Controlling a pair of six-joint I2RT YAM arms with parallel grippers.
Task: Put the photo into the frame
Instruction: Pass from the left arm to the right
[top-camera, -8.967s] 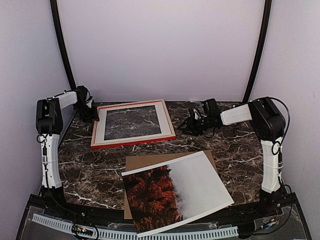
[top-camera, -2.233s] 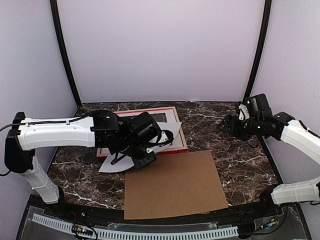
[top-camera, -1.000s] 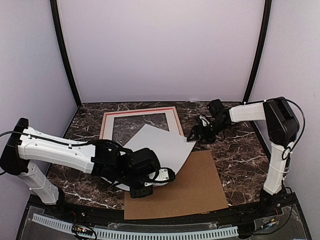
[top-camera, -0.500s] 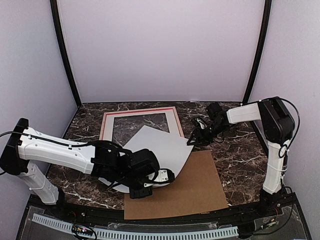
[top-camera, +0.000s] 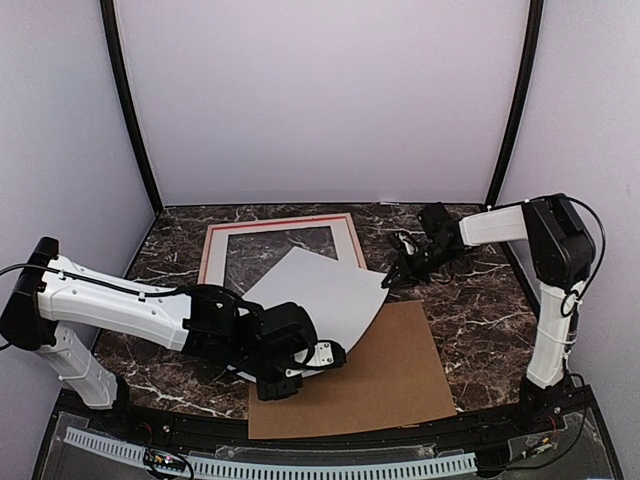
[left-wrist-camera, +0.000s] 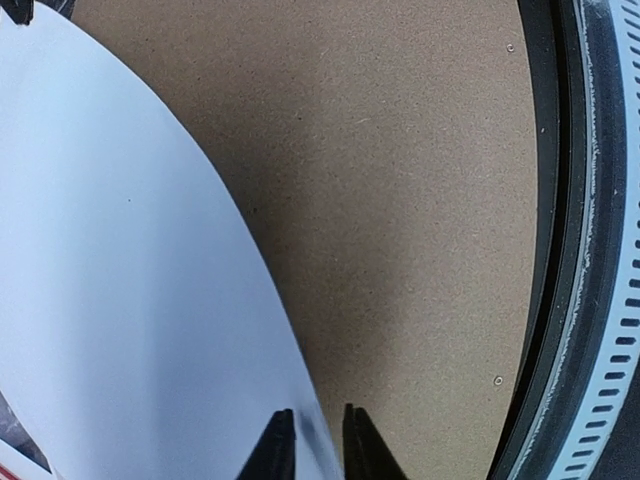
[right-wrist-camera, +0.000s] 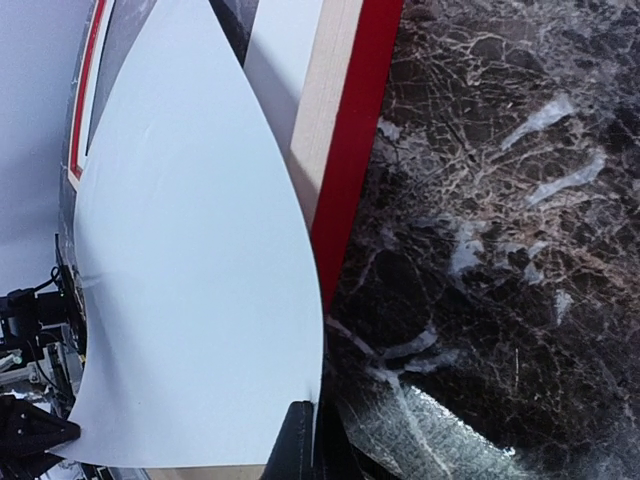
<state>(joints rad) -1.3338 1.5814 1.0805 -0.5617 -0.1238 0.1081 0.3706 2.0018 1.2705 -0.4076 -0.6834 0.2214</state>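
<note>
white-backed paper photo (top-camera: 315, 295): bowed, overlapping red wooden frame's (top-camera: 280, 220) lower right
right gripper (top-camera: 388, 279): pinching its right corner
left gripper (left-wrist-camera: 315, 445): grip unclear

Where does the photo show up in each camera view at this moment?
Top external: the photo, white back up, bowed, at centre.
Left wrist: fills the left half.
Right wrist: left of centre.
Landmark: red rail of the frame, in top and right wrist; left wrist mostly shows the backing board.

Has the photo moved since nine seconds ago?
Yes. The photo, earlier picture-up on the backing board, now sits farther back and left, white side up, reaching over the frame's near right corner; only its near edge still overlaps the board.
</note>
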